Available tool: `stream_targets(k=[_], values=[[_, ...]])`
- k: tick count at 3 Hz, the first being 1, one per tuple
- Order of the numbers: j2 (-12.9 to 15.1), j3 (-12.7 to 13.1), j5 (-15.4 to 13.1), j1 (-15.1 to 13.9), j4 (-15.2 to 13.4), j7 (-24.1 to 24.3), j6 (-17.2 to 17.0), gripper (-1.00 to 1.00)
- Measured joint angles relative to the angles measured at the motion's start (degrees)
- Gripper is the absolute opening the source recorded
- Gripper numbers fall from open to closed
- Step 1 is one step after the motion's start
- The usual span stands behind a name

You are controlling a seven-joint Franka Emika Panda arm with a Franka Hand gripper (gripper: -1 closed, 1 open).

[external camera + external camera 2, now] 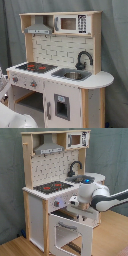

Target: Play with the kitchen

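Observation:
The toy kitchen of white panels and pale wood fills both exterior views. On its counter are the black-red hob, the grey sink and the black faucet. In the second exterior view the oven door hangs open, swung outward sideways. My arm reaches in from the second exterior view's right. My gripper sits at the kitchen's front just above the open door, below the knob panel. A white part of my arm shows at the first exterior view's lower left.
A range hood and a toy microwave sit on the upper shelf above the pegboard back. A grey curtain hangs behind. The floor is wood, and a rounded counter end juts out beside the sink.

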Motion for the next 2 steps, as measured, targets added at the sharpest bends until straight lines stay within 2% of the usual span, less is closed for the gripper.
stream_targets(k=[1,2], values=[[0.0,-1.6,-1.3,1.4,-0.2,0.8,-1.4,1.0],[-0.1,-4.8,-4.9,4.3,-0.4,2.9,-4.7,1.0]])
